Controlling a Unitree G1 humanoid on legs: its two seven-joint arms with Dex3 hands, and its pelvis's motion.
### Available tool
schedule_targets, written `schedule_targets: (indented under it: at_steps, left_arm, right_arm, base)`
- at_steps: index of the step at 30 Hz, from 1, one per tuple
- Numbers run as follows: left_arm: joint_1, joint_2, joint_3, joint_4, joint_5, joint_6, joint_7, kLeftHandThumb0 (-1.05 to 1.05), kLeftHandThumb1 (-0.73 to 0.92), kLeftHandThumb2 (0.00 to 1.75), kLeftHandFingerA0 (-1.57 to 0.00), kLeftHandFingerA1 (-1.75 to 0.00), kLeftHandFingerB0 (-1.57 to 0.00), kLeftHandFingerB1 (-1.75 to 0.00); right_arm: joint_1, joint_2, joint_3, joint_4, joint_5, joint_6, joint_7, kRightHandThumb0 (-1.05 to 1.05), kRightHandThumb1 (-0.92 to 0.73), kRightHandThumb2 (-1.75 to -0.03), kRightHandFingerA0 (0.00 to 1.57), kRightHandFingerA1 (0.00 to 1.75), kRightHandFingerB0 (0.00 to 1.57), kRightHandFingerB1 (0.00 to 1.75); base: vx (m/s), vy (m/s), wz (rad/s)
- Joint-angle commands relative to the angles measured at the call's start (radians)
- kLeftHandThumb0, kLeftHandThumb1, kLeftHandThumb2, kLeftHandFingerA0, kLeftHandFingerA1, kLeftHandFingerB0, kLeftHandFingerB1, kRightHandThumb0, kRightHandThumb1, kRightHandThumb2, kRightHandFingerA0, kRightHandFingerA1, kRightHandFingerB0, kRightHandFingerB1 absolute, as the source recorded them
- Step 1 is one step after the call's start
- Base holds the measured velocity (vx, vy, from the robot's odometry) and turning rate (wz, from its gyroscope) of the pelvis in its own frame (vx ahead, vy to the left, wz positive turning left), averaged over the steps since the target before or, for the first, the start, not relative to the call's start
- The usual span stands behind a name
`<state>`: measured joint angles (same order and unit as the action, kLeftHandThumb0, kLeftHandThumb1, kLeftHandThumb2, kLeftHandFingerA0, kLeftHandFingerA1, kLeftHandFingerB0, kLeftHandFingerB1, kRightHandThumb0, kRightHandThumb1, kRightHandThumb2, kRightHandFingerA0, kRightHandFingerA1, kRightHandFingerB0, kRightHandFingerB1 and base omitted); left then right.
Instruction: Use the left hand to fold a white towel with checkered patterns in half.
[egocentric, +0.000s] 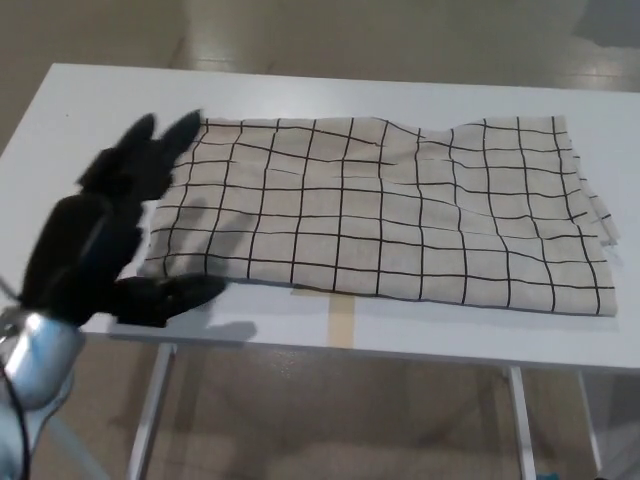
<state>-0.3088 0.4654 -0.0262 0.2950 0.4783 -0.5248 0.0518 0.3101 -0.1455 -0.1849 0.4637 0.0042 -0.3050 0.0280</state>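
A beige-white towel (400, 215) with a black grid pattern lies spread flat on the white table (90, 120), slightly rumpled along its right edge. My left hand (110, 235) hovers open at the towel's left end, its fingers (160, 150) spread toward the far left corner and the thumb (175, 295) pointing at the near left corner. It holds nothing. Part of the towel's left edge is hidden behind the hand. My right hand does not show.
A strip of tan tape (343, 320) marks the table's front edge below the towel. White table legs (520, 420) stand on the floor beneath. Bare tabletop lies left of and behind the towel.
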Motion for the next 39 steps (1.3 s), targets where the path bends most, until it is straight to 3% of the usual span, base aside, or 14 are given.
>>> schedule_targets:
  at_steps: [1,5,6,7,8,9,14,16,21,22,35,36,37,39]
  left_arm:
    - [-0.196,0.071,-0.213,0.256,0.336,0.169,0.019,-0.62,0.39,0.71,0.0,0.0,-0.01,-0.16]
    - [-0.266,0.066,-0.267,0.354,0.35,0.2,0.058,-0.6,0.37,0.7,0.0,0.0,-0.01,-0.16]
    - [-0.285,0.061,-0.292,0.387,0.364,0.211,0.075,-0.5,0.32,0.67,0.0,-0.05,0.0,-0.2]
    - [-0.297,0.055,-0.321,0.414,0.388,0.223,0.094,-0.43,0.42,0.69,0.0,0.0,0.0,-0.2]
    - [-0.307,0.054,-0.343,0.433,0.4,0.23,0.109,-0.43,0.42,0.69,0.0,0.0,0.0,-0.2]
    - [-0.315,0.056,-0.359,0.445,0.409,0.233,0.121,-0.35,0.5,0.55,0.0,0.0,0.0,-0.23]
    - [-0.375,0.037,-0.45,0.507,0.456,0.269,0.139,-0.26,0.46,0.54,0.0,0.0,0.0,-0.19]
    - [-0.402,0.031,-0.481,0.534,0.465,0.282,0.151,-0.16,0.52,0.55,0.0,0.0,0.0,-0.21]
    - [-0.455,0.017,-0.532,0.606,0.469,0.296,0.2,-0.16,0.56,0.57,0.0,0.0,0.0,-0.24]
    - [-0.472,0.009,-0.554,0.641,0.478,0.306,0.228,-0.2,0.48,0.73,0.0,0.0,0.0,-0.21]
    - [-0.534,-0.062,-0.654,0.785,0.487,0.383,0.283,-0.3,0.46,0.73,0.0,-0.04,0.0,-0.25]
    - [-0.539,-0.068,-0.663,0.796,0.494,0.392,0.288,-0.3,0.55,0.56,0.0,-0.1,-0.03,-0.27]
    - [-0.543,-0.072,-0.67,0.803,0.498,0.398,0.292,-0.3,0.55,0.56,0.0,-0.1,-0.03,-0.27]
    - [-0.571,-0.094,-0.74,0.844,0.564,0.471,0.276,-0.36,0.55,0.57,-0.22,-0.31,-0.32,-0.33]
  right_arm:
    - [0.003,-0.014,0.007,0.046,-0.04,-0.131,-0.03,-0.3,-0.62,-0.58,0.6,0.46,0.52,0.44]
    - [-0.014,-0.012,0.006,0.046,-0.036,-0.122,-0.034,-0.3,-0.62,-0.58,0.61,0.46,0.52,0.44]
    - [-0.016,-0.01,0.005,0.05,-0.037,-0.128,-0.038,-0.3,-0.62,-0.58,0.61,0.46,0.52,0.45]
    - [-0.011,-0.009,0.003,0.055,-0.038,-0.139,-0.043,-0.29,-0.62,-0.58,0.61,0.46,0.52,0.45]
    - [-0.008,-0.008,0.002,0.061,-0.039,-0.147,-0.044,-0.29,-0.62,-0.58,0.61,0.46,0.52,0.45]
    - [-0.007,-0.009,0.002,0.064,-0.04,-0.15,-0.044,-0.29,-0.62,-0.58,0.61,0.46,0.53,0.45]
    - [0.021,-0.013,0.011,0.06,-0.06,-0.165,-0.051,-0.29,-0.62,-0.58,0.62,0.46,0.53,0.45]
    - [0.02,-0.01,0.009,0.066,-0.058,-0.173,-0.054,-0.29,-0.62,-0.58,0.62,0.46,0.53,0.45]
    - [0.006,-0.002,0.006,0.075,-0.05,-0.172,-0.059,-0.29,-0.62,-0.58,0.62,0.47,0.54,0.45]
    - [0.004,0.0,0.008,0.073,-0.053,-0.171,-0.066,-0.29,-0.62,-0.58,0.63,0.47,0.54,0.45]
    - [0.011,-0.01,0.015,0.07,-0.041,-0.184,-0.045,-0.29,-0.62,-0.58,0.61,0.46,0.54,0.45]
    - [0.01,-0.009,0.015,0.071,-0.04,-0.184,-0.045,-0.29,-0.62,-0.58,0.61,0.47,0.54,0.45]
    - [0.009,-0.009,0.015,0.072,-0.039,-0.184,-0.045,-0.29,-0.62,-0.58,0.61,0.47,0.54,0.45]
    - [0.011,-0.009,0.017,0.073,-0.046,-0.19,-0.052,-0.29,-0.62,-0.58,0.61,0.47,0.54,0.45]
  base:
    - [0.0,0.0,0.0]
    - [0.0,0.0,0.0]
    - [0.0,0.0,0.0]
    - [0.0,0.0,0.0]
    - [0.0,0.0,0.0]
    - [0.0,0.0,0.0]
    - [0.0,0.0,0.0]
    - [0.0,0.0,0.0]
    - [0.0,0.0,0.0]
    - [0.0,0.0,0.0]
    - [0.0,0.0,0.0]
    - [0.0,0.0,0.0]
    - [0.0,0.0,0.0]
    - [0.0,0.0,0.0]
